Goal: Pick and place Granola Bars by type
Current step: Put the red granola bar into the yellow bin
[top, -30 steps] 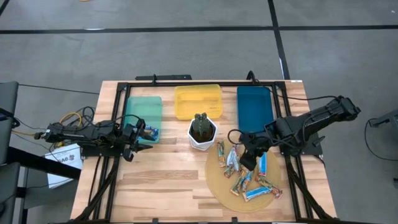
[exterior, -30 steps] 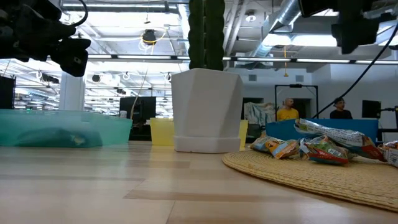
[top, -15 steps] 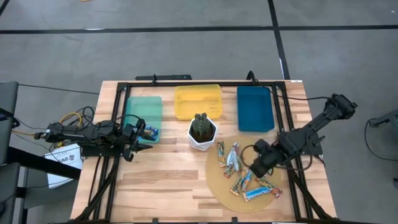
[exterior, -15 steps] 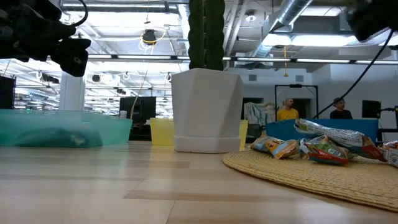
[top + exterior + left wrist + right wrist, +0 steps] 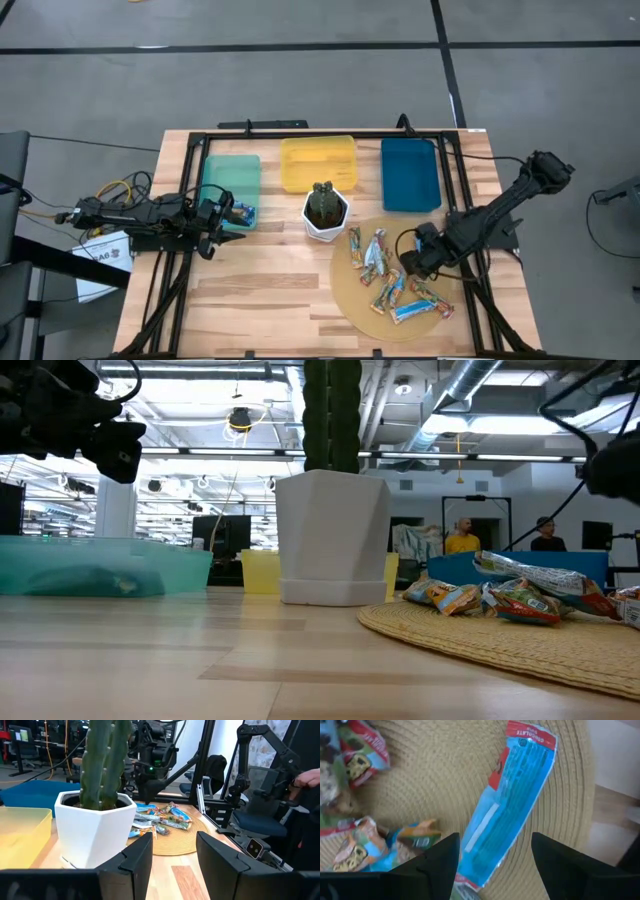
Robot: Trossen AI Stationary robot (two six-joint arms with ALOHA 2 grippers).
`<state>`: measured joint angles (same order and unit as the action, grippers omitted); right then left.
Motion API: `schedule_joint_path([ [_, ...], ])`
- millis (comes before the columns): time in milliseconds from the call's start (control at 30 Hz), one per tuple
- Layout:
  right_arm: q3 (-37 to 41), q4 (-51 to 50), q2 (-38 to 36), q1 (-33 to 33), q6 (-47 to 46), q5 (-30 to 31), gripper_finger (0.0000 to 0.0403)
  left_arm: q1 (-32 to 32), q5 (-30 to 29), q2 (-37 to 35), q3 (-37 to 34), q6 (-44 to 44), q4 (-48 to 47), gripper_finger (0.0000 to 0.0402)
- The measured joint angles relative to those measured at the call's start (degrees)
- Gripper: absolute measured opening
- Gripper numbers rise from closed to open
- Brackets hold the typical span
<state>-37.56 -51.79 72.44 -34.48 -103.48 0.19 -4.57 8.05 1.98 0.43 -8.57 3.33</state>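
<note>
Several granola bars (image 5: 385,272) lie in a loose pile on a round woven mat (image 5: 350,300). My right gripper (image 5: 415,262) points down over the mat's right part. It is open, and its fingers stand on either side of a blue-wrapped bar (image 5: 507,815) without touching it. That bar lies flat on the mat. One more bar (image 5: 243,212) lies in the green bin (image 5: 230,175). My left gripper (image 5: 225,215) waits open and level by the green bin's near end, and nothing is between its fingers (image 5: 172,857).
A white pot with a cactus (image 5: 325,212) stands between the bins and the mat. A yellow bin (image 5: 318,162) and a blue bin (image 5: 408,172) sit at the far side. Bare wood lies at the near left. People stand far off in the room (image 5: 462,538).
My right gripper has come down toward the bars on the mat, shifting a little toward the table's right and near edges. Its wrist has rolled and it has stayed open. The bars have not moved.
</note>
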Motion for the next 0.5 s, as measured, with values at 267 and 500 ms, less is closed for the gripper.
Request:
schedule_joint_path([
  [267,2.76,2.36,0.0,3.8,1.75,-0.02,0.024,-0.01,0.0,0.0,0.0,-0.01,0.01,0.0144],
  [500,4.96,4.2,0.0,6.21,3.05,-0.16,0.024,0.01,-0.01,0.0,0.0,-0.01,0.01,0.0144],
])
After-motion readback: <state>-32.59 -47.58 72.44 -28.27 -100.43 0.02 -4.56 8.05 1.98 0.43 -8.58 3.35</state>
